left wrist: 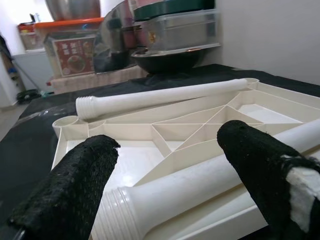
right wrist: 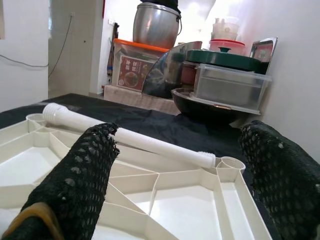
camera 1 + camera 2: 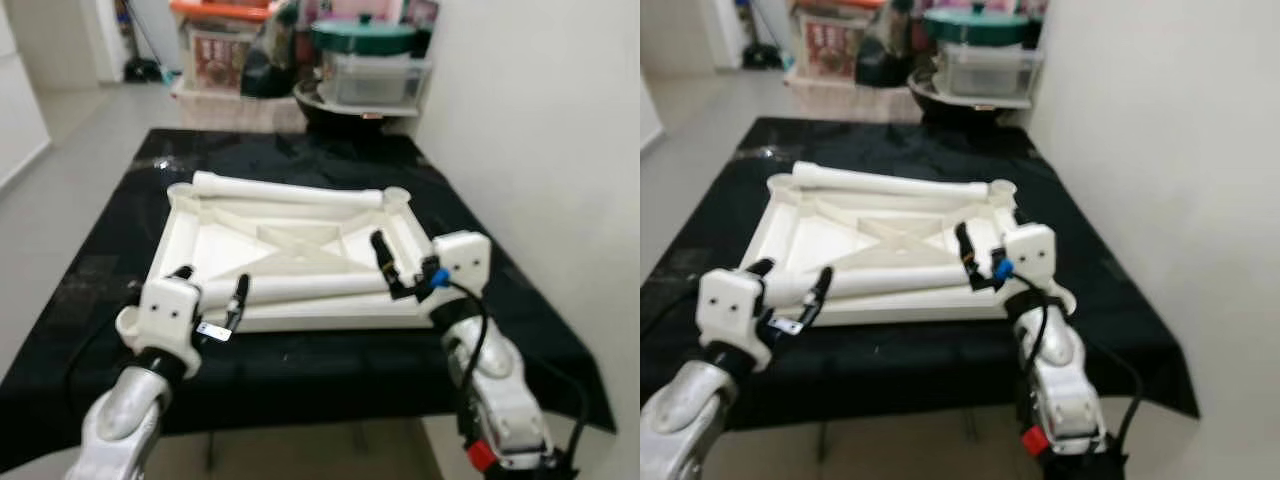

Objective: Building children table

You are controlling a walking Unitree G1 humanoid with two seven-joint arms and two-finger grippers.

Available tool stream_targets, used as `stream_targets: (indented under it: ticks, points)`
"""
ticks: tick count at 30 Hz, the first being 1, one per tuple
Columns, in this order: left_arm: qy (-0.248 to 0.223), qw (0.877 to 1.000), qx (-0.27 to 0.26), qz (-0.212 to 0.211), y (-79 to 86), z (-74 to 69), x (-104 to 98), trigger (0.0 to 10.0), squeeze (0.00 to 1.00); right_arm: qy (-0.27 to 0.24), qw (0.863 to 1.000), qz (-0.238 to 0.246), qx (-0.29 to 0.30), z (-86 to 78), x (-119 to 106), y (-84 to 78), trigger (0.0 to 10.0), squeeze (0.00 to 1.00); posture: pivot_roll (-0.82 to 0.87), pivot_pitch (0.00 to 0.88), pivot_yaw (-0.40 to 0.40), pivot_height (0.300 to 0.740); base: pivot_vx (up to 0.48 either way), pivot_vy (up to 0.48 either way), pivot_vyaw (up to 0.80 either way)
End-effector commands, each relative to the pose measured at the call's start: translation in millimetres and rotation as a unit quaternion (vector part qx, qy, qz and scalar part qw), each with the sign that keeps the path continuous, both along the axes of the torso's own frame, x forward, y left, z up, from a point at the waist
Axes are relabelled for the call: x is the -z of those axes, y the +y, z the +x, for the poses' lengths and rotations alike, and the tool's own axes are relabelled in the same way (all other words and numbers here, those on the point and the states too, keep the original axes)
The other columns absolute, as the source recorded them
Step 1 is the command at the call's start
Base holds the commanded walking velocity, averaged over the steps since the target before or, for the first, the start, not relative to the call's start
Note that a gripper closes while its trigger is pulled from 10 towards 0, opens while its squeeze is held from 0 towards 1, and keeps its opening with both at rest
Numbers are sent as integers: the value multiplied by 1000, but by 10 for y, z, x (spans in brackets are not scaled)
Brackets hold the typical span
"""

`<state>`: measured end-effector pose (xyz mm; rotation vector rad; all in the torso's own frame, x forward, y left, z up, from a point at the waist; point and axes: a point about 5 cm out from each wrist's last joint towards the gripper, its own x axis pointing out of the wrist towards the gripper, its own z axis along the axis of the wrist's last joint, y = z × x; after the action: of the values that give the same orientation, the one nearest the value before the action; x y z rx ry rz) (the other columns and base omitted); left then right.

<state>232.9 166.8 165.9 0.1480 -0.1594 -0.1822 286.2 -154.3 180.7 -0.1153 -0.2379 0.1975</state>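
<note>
A white plastic tabletop (image 3: 172,240) lies upside down on the black table (image 3: 330,370), ribs facing up. One white leg (image 3: 290,190) rests across its far rim. A second white leg (image 3: 310,289) lies across its near part. My left gripper (image 3: 212,285) is open at the near-left corner, one finger on each side of that leg's threaded end (image 1: 125,207). My right gripper (image 3: 405,268) is open over the near-right part of the tabletop, close to the leg's other end, with nothing between its fingers (image 2: 85,170). The far leg (image 2: 130,137) lies ahead of it.
A white wall (image 3: 540,120) runs close along the table's right side. Behind the table stands a low shelf with a black bowl (image 3: 350,110), a green-lidded container (image 3: 365,50) and an orange-lidded box (image 3: 220,40). Open floor (image 3: 70,140) lies to the left.
</note>
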Motion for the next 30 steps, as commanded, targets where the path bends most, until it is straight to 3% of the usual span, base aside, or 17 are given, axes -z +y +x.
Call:
stream_targets:
  ticks: [1, 14, 19, 27, 30]
  points:
    - [-5, 1000, 11, -13, -20, 17, -17, 10000, 0, -3, 1000, -2, 9, 3, -3, -32, 10000, 0, -7, 0, -68, 740, 0, 0, 0]
    - [-14, 999, 22, -26, -55, 33, -63, 10000, 0, -4, 1000, -4, 11, 9, -2, -40, 10000, 0, -7, 0, -69, 740, 440, 0, 0]
    - [-8, 998, 58, -29, -103, 15, -91, 10000, 0, -4, 1000, 16, 6, 40, -29, -11, 10000, 0, -1, 0, -70, 740, 0, 0, 0]
    - [-37, 998, 54, -23, -46, 39, -205, 10000, 0, -30, 999, 30, 3, 44, -123, 9, 10000, 0, 2, 0, -69, 740, 0, 0, -600]
    - [-43, 997, 70, -18, -110, 11, -237, 10000, 0, -41, 999, 23, 13, 36, -148, -5, 10000, 0, 3, 0, -71, 740, 0, 0, 0]
